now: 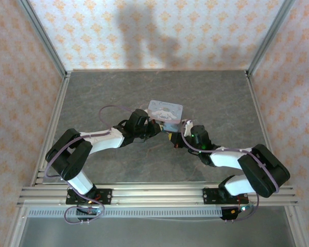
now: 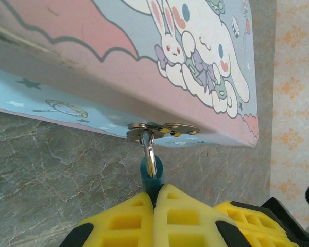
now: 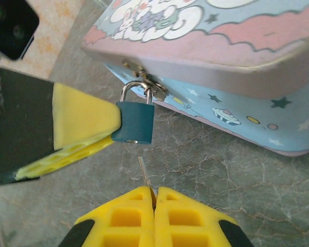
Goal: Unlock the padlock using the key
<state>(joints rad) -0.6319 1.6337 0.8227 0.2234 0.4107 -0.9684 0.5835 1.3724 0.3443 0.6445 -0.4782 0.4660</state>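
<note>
The teal padlock (image 3: 135, 120) hangs by its thin shackle from the hasp (image 3: 144, 81) on the front of the cartoon-printed tin (image 3: 221, 51). My left gripper (image 2: 155, 193) is shut on the padlock's body (image 2: 150, 178), and its yellow fingers (image 3: 85, 121) hold it from the left in the right wrist view. My right gripper (image 3: 155, 194) is shut on the key (image 3: 143, 173). The thin silver blade sticks up out of the fingertips. Its tip stands a short way below the padlock's underside, not touching it. From above, both grippers (image 1: 157, 127) (image 1: 177, 139) meet at the tin's near edge.
The tin (image 1: 166, 110) lies on the grey marbled table (image 1: 118, 92), near its middle. Metal frame posts and patterned walls (image 1: 20, 77) bound the table left, right and back. A rail (image 1: 154, 193) with the arm bases runs along the near edge.
</note>
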